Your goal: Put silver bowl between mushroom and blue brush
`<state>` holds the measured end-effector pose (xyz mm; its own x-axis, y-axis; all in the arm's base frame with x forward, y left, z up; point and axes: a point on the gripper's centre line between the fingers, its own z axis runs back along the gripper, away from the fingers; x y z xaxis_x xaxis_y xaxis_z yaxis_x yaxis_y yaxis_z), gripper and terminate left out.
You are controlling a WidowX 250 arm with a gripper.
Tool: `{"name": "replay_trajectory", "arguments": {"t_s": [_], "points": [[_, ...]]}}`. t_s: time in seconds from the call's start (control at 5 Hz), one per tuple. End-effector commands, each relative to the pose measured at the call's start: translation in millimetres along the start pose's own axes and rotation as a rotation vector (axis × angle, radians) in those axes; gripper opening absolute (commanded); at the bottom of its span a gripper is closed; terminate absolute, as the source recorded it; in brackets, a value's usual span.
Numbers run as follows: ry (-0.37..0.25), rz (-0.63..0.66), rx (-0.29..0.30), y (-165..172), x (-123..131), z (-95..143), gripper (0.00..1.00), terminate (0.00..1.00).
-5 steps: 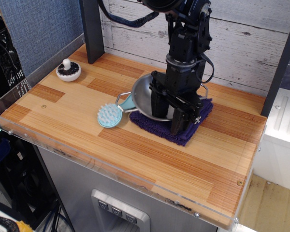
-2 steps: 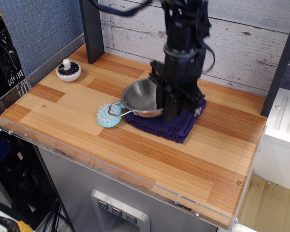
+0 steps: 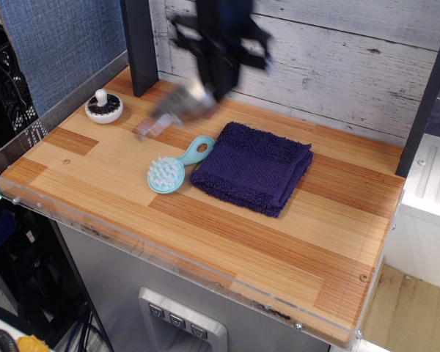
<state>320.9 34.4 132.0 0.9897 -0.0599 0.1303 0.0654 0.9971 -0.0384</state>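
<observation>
My gripper is a motion-blurred dark shape above the back of the table. It is shut on the silver bowl, which hangs blurred in the air at its lower left. The bowl is above the wood between the mushroom at the back left and the blue brush. The mushroom lies cap down with its stem up. The brush lies bristles up, with its handle touching the towel's left edge.
A dark purple-blue folded towel lies mid-table, right of the brush. A black post stands at the back left. A clear plastic rim runs along the front and left edges. A white plank wall stands behind.
The gripper lifted the bowl off the towel and carried it up and to the back left. The towel now lies bare. The brush and mushroom have not moved.
</observation>
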Motion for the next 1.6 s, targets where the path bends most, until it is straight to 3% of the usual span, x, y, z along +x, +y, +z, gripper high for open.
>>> {"name": "replay_trajectory", "arguments": {"t_s": [0.0, 0.4, 0.8, 1.4], "points": [[-0.030, 0.174, 0.042, 73.5, -10.9, 16.9, 0.00, 0.00], [0.054, 0.168, 0.088, 91.8, -26.5, -24.3, 0.00, 0.00], [0.070, 0.127, 0.104, 76.4, -24.1, -44.4, 0.00, 0.00], [0.182, 0.154, 0.100, 83.4, -21.0, -82.1, 0.00, 0.00]]}}
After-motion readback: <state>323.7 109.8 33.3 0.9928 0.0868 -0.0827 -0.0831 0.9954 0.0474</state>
